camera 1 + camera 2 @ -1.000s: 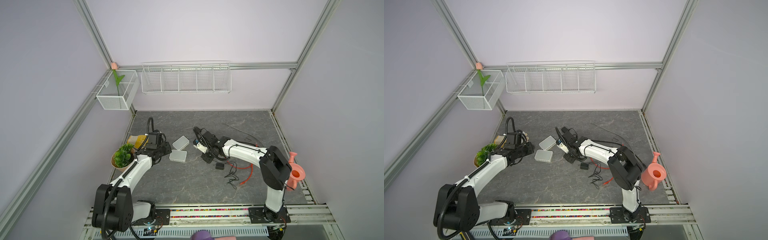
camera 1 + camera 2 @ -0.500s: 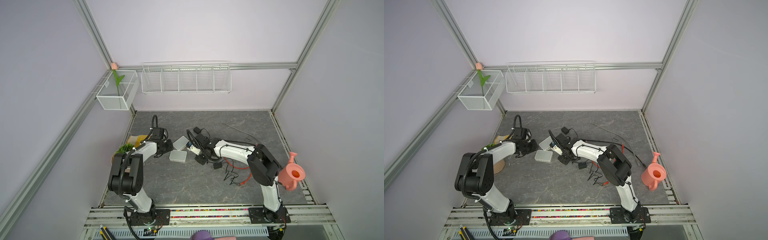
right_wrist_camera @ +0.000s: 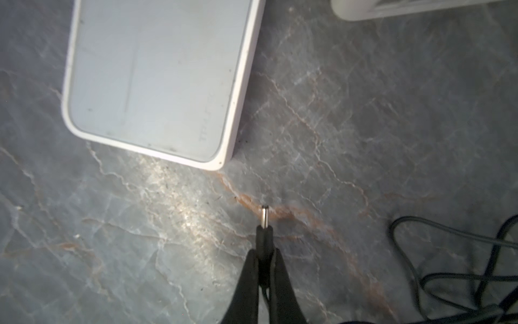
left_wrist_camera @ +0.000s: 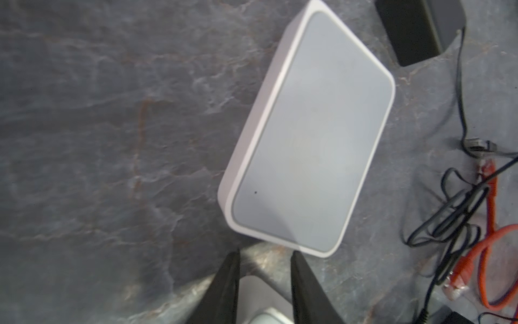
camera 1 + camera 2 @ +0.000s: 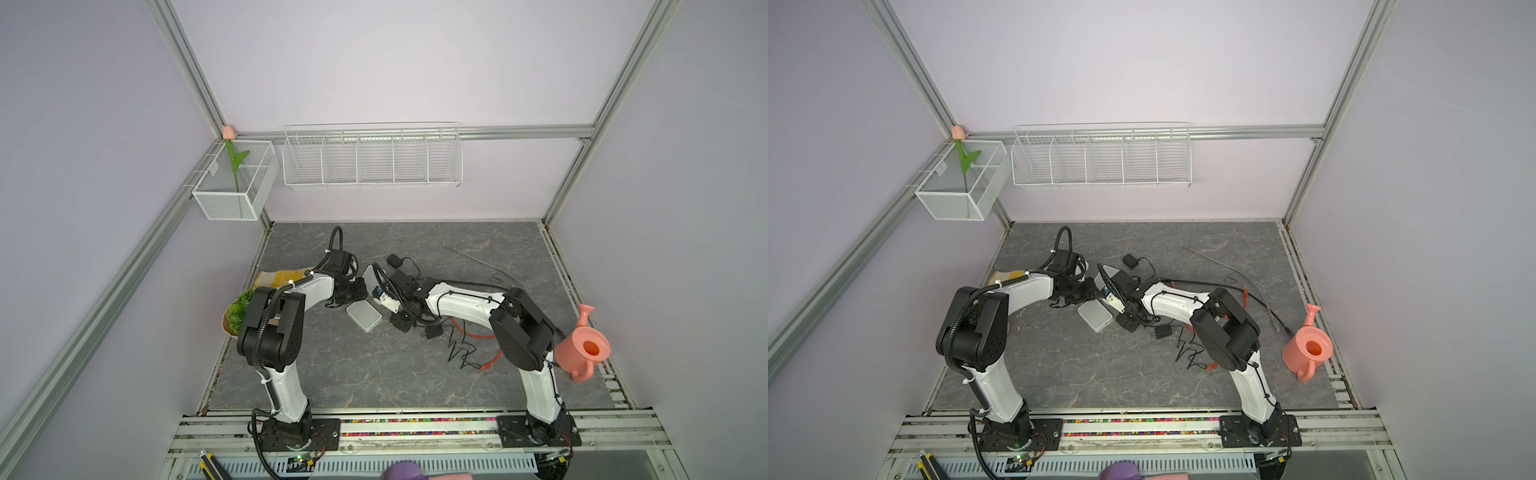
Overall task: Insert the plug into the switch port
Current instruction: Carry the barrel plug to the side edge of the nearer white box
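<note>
Black plug [image 3: 264,235] is sitting clamped in the closed right gripper [image 3: 263,254] — aiming slightly off the switch [image 3: 406,8] ahead. Left gripper [image 4: 265,252], jaws part-open, is holding nothing.

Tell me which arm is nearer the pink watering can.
Right. The right arm's elbow sits just beside the watering can; the left arm stands across the table, far from it.
</note>
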`<action>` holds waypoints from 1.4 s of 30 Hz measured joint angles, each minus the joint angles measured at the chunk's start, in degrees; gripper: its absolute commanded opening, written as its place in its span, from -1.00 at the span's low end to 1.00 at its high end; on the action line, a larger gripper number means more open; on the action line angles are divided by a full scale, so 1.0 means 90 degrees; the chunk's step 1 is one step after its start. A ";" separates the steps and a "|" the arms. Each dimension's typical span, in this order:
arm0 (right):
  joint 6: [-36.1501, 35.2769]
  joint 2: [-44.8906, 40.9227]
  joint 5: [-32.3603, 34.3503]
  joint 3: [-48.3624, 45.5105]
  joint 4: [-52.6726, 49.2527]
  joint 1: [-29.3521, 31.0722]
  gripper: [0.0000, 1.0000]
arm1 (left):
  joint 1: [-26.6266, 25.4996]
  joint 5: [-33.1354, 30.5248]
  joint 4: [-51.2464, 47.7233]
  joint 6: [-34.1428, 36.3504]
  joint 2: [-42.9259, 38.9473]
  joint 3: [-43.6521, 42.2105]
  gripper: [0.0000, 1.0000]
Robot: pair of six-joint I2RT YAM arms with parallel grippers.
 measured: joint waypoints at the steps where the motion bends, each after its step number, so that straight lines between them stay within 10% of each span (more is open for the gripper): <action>1: 0.0017 -0.0012 -0.0005 -0.0061 -0.0002 0.0024 -0.87 | -0.0036 0.0027 -0.0005 0.0017 0.0022 0.0061 -0.34; 42: 0.1093 0.0209 -0.2261 0.0240 0.0168 -0.0058 -0.87 | 0.0534 0.0593 0.0126 0.0211 -0.0563 -0.0534 -0.33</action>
